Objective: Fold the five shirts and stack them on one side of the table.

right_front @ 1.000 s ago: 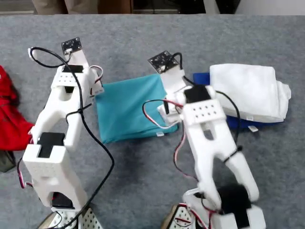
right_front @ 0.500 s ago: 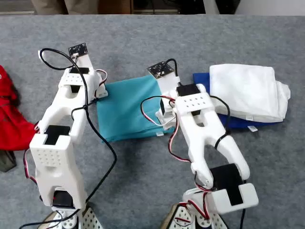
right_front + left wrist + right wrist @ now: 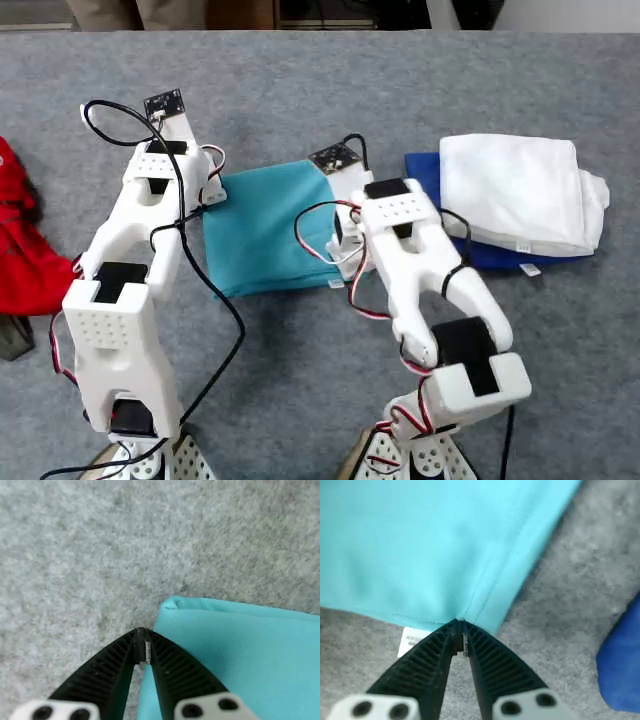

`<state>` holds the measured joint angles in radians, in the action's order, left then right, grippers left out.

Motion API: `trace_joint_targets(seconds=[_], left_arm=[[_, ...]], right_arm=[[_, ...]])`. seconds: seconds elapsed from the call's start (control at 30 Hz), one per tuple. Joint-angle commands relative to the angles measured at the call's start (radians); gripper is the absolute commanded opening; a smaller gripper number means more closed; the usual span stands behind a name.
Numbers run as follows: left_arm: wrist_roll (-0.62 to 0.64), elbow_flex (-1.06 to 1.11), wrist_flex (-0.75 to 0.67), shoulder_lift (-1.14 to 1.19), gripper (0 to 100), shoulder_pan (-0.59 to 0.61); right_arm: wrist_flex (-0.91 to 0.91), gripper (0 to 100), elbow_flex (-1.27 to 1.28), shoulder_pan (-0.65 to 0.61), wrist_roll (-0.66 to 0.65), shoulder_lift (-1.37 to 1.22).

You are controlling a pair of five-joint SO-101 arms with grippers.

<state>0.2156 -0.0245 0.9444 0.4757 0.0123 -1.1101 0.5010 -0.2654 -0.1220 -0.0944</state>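
A folded teal shirt (image 3: 265, 225) lies flat in the middle of the table. My left gripper (image 3: 212, 190) is at its left far corner; in the left wrist view its fingers (image 3: 141, 647) are shut, tips resting at the edge of the teal shirt (image 3: 235, 650). My right gripper (image 3: 346, 240) is low at the shirt's right near edge. There its fingers (image 3: 460, 630) are shut and empty at the hem of the teal shirt (image 3: 420, 545), beside a white label (image 3: 412, 641). A folded white shirt (image 3: 515, 190) rests on a blue one (image 3: 500, 258) at the right.
A crumpled red shirt (image 3: 25, 250) lies at the table's left edge. The blue shirt (image 3: 622, 667) is close beside my right gripper. Grey felt (image 3: 300, 90) covers the table, with open room at the back and front.
The right arm has drawn back and sunk lower over the teal shirt's right edge. The left arm shifted slightly toward the shirt's corner. The shirt itself has barely moved.
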Motion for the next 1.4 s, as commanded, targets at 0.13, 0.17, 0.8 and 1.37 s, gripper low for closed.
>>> trace_joint_targets(seconds=[0.13, 0.17, 0.8, 1.37], left_arm=[[-0.002, -0.051, -0.011, -0.008, 2, -0.003], [-0.002, -0.051, -0.011, -0.008, 2, -0.003], [-0.005, 0.005, 0.11, -0.219, 2, 0.029], [-0.25, 0.717, -0.336, -0.587, 2, 0.137]], right_arm=[[0.025, 0.5, -0.001, 0.064, -0.026, -0.008], [0.025, 0.5, -0.004, 0.062, -0.026, -0.008], [-0.519, 0.5, -0.414, 0.067, -0.031, 0.039], [-0.427, 0.5, 0.036, 0.059, 0.002, 0.414]])
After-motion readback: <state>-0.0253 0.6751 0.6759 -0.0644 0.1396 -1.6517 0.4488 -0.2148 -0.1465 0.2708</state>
